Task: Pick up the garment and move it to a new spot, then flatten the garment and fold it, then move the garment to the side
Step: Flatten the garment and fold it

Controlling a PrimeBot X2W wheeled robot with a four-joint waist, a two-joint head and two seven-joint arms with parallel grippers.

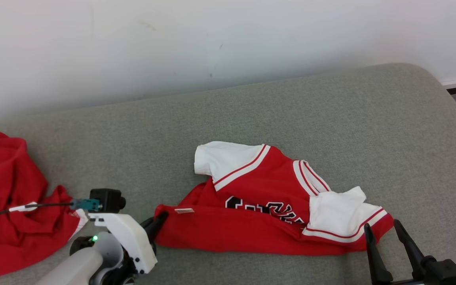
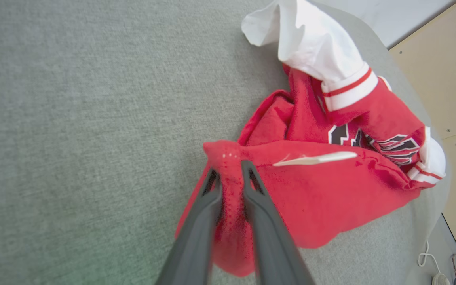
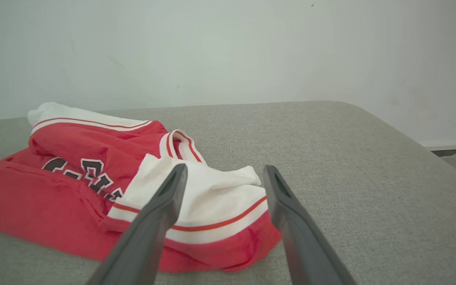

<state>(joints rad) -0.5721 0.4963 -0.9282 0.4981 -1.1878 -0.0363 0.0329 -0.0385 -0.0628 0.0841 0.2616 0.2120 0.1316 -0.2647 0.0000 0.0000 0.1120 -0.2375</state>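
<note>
The left pincer (image 2: 230,168) is clenched on a bunched red corner of the garment (image 1: 251,233), which spreads beyond its tips. The right pincer (image 3: 225,171) stands released, its tips at the garment's white-sleeved end.

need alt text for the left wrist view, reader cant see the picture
The left gripper pinches a red edge of a red and white jersey crumpled on a grey cushion. A white sleeve rises at the top, dark lettering shows on the chest, and a small white tag lies nearby.
</note>
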